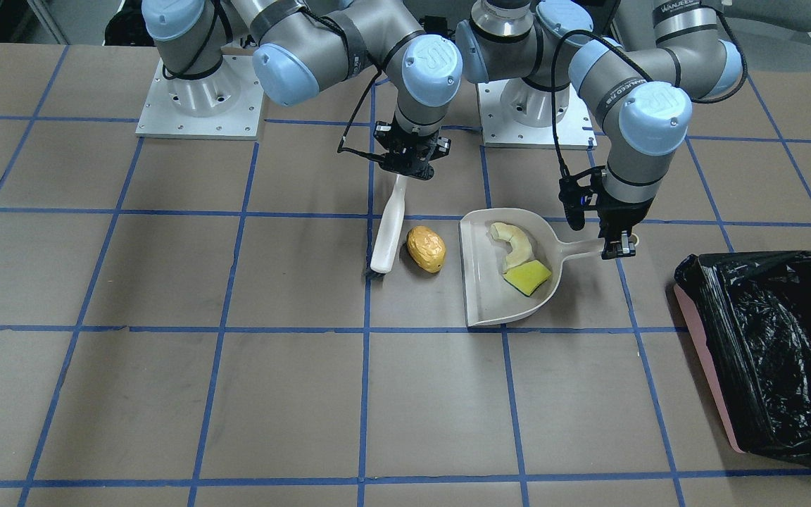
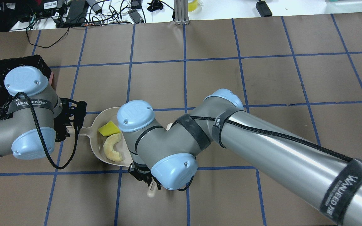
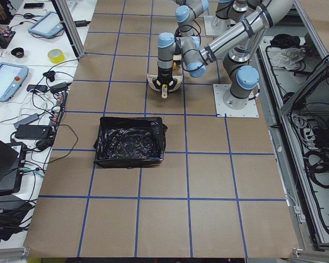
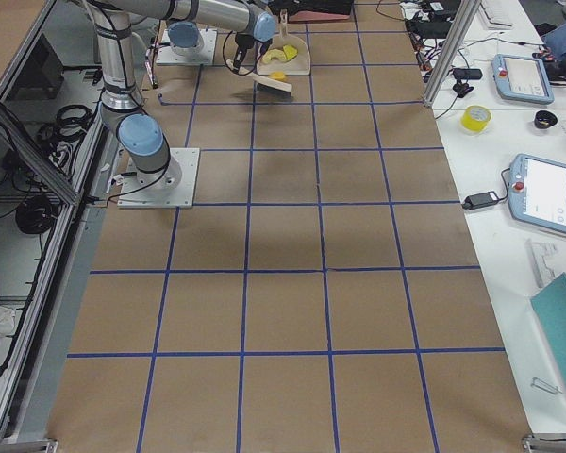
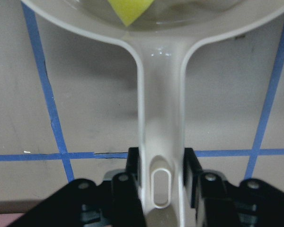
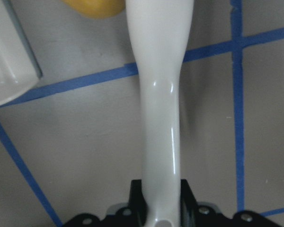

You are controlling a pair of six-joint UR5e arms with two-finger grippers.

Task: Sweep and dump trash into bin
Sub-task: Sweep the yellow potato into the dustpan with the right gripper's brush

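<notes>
The golden-brown potato-like lump point(image 1: 426, 248) lies on the table between a white brush point(image 1: 388, 232) and the beige dustpan point(image 1: 490, 296). The pale rind slice point(image 1: 514, 243) and the yellow wedge point(image 1: 526, 278) lie inside the dustpan. My left gripper point(image 1: 617, 243) is shut on the dustpan's handle point(image 5: 160, 118). My right gripper point(image 1: 405, 165) is shut on the brush's handle point(image 6: 160, 94), with the bristles down beside the lump. The pink bin point(image 1: 705, 366), lined with a black bag point(image 1: 771, 359), stands on the dustpan's handle side, some way from it.
The table is brown paper with a blue tape grid. Both arm bases point(image 1: 198, 105) stand at the robot's edge. In the overhead view my right arm's elbow point(image 2: 137, 125) hides the lump and part of the dustpan point(image 2: 96, 147).
</notes>
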